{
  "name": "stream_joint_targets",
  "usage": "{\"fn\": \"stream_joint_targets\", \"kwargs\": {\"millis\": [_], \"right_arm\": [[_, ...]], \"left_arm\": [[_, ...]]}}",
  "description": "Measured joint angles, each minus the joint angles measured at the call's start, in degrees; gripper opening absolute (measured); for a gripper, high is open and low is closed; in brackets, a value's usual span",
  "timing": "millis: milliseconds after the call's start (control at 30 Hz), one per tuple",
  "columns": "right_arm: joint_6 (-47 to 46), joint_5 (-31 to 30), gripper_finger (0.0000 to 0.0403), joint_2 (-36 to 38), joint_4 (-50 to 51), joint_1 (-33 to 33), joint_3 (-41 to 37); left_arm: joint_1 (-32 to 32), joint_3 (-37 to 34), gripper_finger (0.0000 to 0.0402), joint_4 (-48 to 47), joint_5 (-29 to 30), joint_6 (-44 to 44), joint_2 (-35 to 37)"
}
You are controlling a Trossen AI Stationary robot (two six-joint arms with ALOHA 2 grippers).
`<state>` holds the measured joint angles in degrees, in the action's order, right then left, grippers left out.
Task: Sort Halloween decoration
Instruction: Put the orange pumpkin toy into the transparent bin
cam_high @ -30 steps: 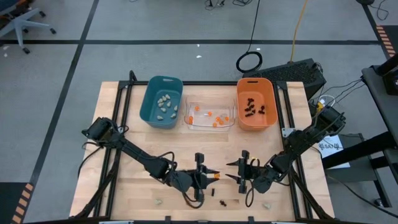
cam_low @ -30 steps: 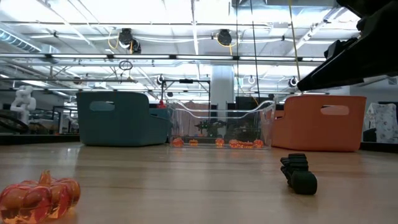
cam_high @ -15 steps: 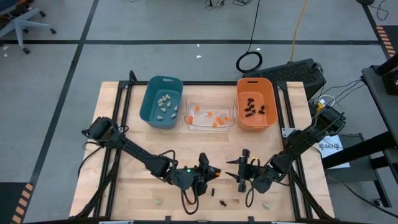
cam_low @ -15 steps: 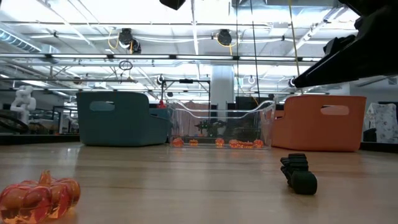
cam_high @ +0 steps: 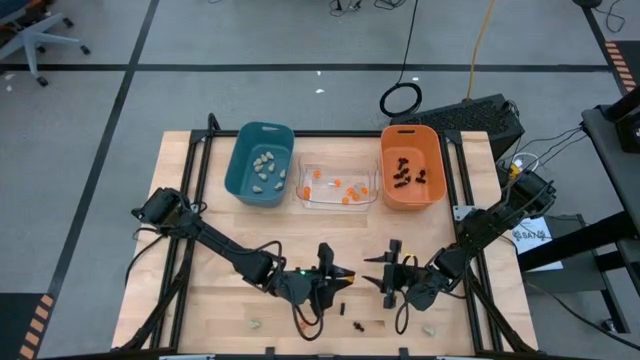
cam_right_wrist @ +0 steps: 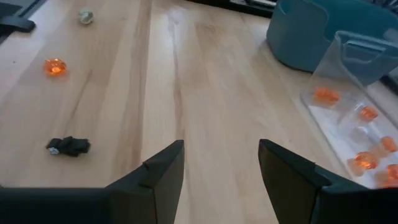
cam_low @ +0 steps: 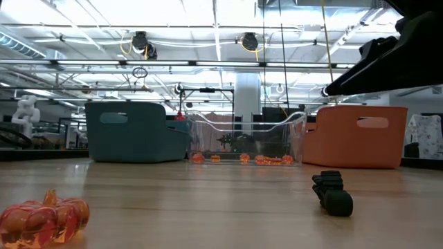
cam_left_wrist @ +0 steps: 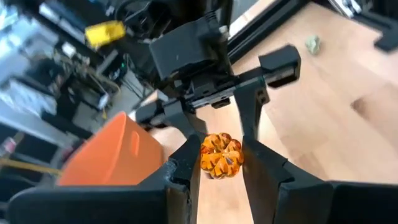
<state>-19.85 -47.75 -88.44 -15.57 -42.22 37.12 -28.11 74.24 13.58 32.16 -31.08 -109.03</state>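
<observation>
Left fingers (cam_left_wrist: 214, 163) pinch a small ribbed orange translucent pumpkin trinket (cam_left_wrist: 221, 155), lifted off the pale wooden counter (cam_right_wrist: 205, 93). Right fingers (cam_right_wrist: 221, 163), facing them nearby, stand apart and empty; beyond these lie a black spidery trinket (cam_right_wrist: 69, 145) and another orange piece (cam_right_wrist: 55, 66).
</observation>
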Motion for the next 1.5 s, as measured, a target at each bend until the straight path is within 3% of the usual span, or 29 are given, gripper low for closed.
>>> {"fn": "stream_joint_targets", "kwargs": {"millis": [233,467,567,800,1067,1267,1500], "right_arm": [[4.2,-5.0,0.0189,0.0,0.0,0.0,0.0],[6.2,-6.5,0.0189,0.0,0.0,0.2,0.0],[5.7,-6.5,0.0189,0.0,0.0,0.2,0.0],[4.4,-6.3,0.0189,0.0,0.0,0.2,0.0],[4.4,-6.2,0.0189,0.0,0.1,0.2,0.0],[3.4,-6.3,0.0189,0.0,0.2,0.2,0.0],[1.9,-6.9,0.0189,0.0,2.5,0.2,0.0]], "left_arm": [[0.0,0.0,0.0089,0.3,-0.5,16.3,0.0],[0.3,0.0,0.0089,1.0,0.0,46.5,0.0],[1.0,0.0,0.0089,0.9,-1.4,53.9,0.1],[3.3,0.1,0.0089,-2.5,-8.0,54.2,3.8],[10.0,0.1,0.0089,-13.2,-8.1,42.2,10.1],[17.7,0.1,0.0089,-18.0,-8.3,32.6,11.9],[30.6,0.2,0.0089,-26.3,-16.7,31.9,10.8]]}}
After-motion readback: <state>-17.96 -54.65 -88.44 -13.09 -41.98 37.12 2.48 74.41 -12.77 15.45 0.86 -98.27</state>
